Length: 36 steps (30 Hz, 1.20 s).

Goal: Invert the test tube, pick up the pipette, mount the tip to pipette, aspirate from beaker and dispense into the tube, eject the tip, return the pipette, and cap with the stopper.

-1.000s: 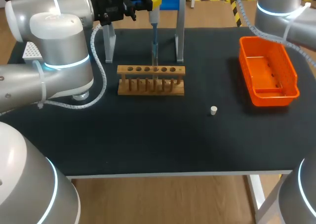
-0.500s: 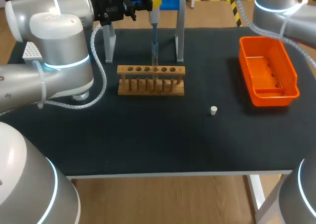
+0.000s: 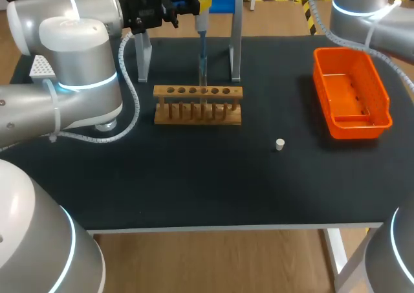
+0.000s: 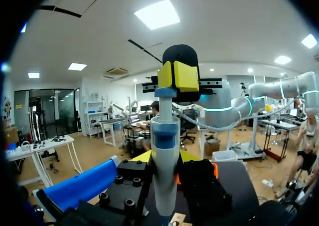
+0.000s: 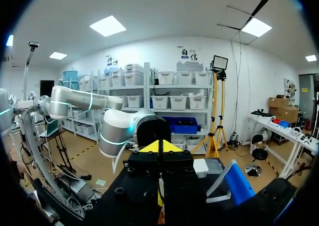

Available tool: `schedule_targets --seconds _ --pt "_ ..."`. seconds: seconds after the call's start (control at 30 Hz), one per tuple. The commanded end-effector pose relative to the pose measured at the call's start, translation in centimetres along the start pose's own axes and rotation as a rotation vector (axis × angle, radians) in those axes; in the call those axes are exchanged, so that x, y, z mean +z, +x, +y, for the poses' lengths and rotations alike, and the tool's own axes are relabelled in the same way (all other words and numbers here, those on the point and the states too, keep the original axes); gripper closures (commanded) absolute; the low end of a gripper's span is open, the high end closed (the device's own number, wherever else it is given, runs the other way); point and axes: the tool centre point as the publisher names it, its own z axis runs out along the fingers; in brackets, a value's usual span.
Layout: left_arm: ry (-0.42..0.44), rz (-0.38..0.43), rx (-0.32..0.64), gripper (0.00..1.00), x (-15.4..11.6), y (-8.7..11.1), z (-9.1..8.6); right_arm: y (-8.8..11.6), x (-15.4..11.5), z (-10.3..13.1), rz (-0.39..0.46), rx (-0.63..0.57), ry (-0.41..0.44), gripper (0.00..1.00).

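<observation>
The pipette (image 3: pixel 202 31) stands upright above the rack (image 3: pixel 198 104); stopper (image 3: pixel 279 144) (small, white) lies apart.

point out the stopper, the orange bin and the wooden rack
stopper (image 3: pixel 279 144): head view, its top face
orange bin (image 3: pixel 361 130): head view, its front wall
wooden rack (image 3: pixel 198 96): head view, front edge of its top board
</observation>
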Motion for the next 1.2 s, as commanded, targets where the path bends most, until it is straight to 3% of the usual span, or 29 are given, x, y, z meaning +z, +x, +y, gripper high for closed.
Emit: schedule_targets --seconds 0.03,1.2 --pt "0.004 -0.004 0.002 1.0 0.1 0.0 -0.1 0.1 0.1 -0.4 0.005 0.001 -0.001 1.0" --pt "0.004 -0.004 0.002 1.0 0.1 0.0 -0.1 -0.2 0.0 -2.3 0.001 0.042 -0.011 1.0"
